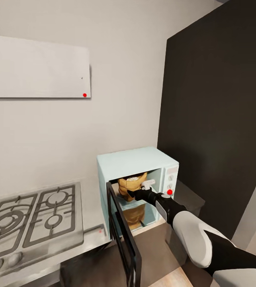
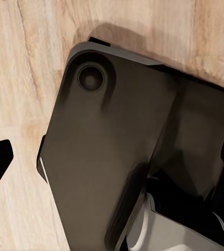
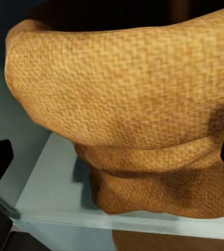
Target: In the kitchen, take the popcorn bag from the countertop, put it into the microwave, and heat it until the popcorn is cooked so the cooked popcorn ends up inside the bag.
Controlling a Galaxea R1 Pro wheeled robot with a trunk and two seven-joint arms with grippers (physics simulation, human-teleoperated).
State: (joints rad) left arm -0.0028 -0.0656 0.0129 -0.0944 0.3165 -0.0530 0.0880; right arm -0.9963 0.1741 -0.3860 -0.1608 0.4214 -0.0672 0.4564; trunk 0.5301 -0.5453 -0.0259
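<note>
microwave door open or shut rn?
Open. The door swings out toward the camera, and the popcorn bag shows inside the microwave.

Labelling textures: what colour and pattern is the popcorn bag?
Tan-brown woven burlap; the popcorn bag shows best in the right wrist view.

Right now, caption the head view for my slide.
Right gripper reaches into the open pale-blue microwave at the tan popcorn bag inside, door swung wide, gas hob alongside.

No writing, label, brand or number can be read on the microwave or elsewhere.
</note>
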